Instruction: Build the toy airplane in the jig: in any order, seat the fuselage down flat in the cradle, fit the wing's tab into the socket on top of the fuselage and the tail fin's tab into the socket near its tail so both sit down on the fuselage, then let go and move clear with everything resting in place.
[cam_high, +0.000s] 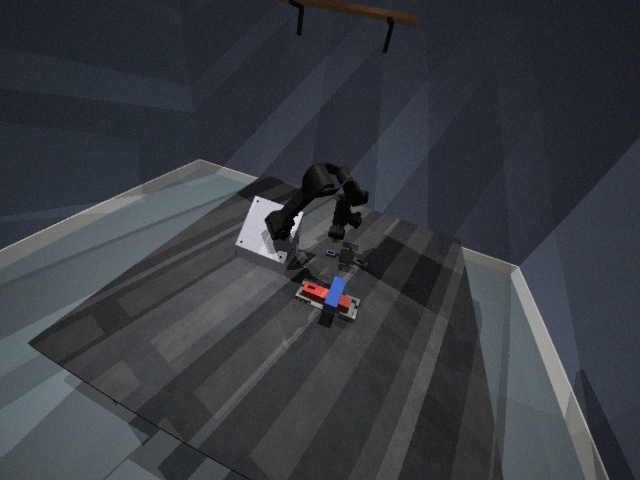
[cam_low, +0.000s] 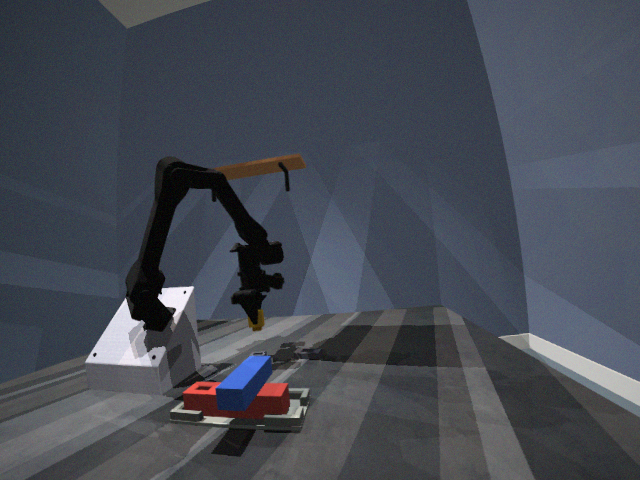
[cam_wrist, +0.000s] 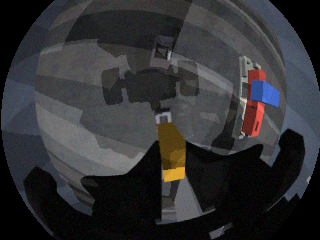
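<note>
The red fuselage (cam_high: 313, 292) (cam_low: 276, 395) (cam_wrist: 253, 118) lies flat in the pale grey cradle (cam_high: 348, 316) (cam_low: 283, 422) (cam_wrist: 243, 75). The blue wing (cam_high: 335, 293) (cam_low: 244, 384) (cam_wrist: 264, 93) lies across the fuselage top; its tab is hidden. The fuselage's tail socket is an empty dark opening. My gripper (cam_high: 336, 238) (cam_low: 255, 316) (cam_wrist: 167, 142) is shut on the yellow tail fin (cam_high: 335, 240) (cam_low: 257, 322) (cam_wrist: 173, 174). It holds the fin upright above the table, off to the side of the cradle and higher than the wing.
A small grey holder (cam_high: 330, 253) (cam_low: 259, 354) (cam_wrist: 163, 117) stands on the table below the gripper. Another grey holder (cam_low: 311, 353) (cam_wrist: 162, 50) stands farther along, partly in the arm's shadow. The white sloped arm base (cam_high: 263, 232) (cam_low: 129, 374) is behind the cradle.
</note>
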